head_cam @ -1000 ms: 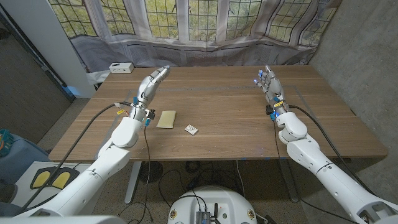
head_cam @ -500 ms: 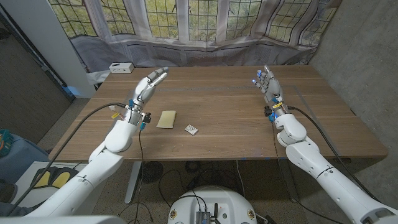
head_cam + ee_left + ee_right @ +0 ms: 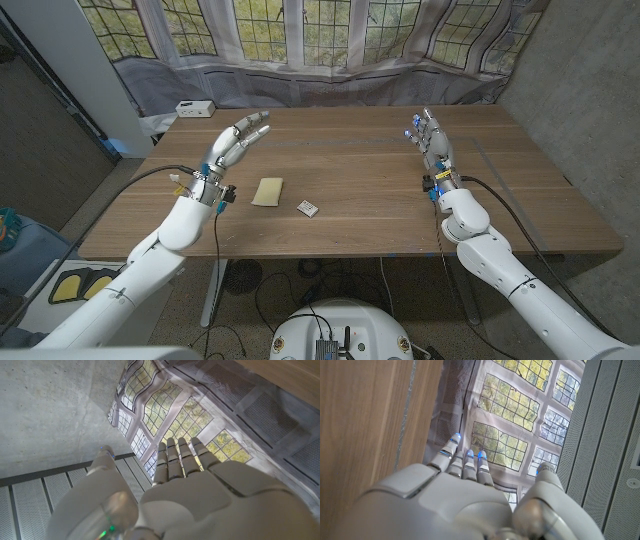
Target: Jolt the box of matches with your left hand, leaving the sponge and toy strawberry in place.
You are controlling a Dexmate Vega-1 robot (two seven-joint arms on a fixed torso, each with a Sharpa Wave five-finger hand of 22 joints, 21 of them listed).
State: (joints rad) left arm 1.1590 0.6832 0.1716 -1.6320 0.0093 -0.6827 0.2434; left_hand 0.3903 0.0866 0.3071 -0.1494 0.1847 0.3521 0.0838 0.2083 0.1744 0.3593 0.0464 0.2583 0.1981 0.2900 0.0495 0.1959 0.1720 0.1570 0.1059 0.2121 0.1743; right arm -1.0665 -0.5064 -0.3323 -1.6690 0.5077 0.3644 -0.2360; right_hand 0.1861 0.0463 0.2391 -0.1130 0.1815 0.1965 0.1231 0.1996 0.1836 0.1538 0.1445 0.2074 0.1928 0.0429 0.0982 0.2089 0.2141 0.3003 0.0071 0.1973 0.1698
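Note:
A small box of matches lies on the wooden table near its front middle. Just left of it lies a flat yellowish sponge. My left hand is raised above the table's left part, left of and behind the sponge, fingers apart and holding nothing. In the left wrist view this left hand points its straight fingers at the windows. My right hand is held upright over the table's right part, open and empty, well away from the box. The right wrist view has the right hand stretched beside the table's surface.
A small white device sits at the table's far left corner. Leaded windows and a grey curtain run behind the table. A concrete wall stands on the right.
My left arm has drawn back towards the left front, and the hand has turned a little. The right arm shifted slightly inward. Sponge and box have not moved.

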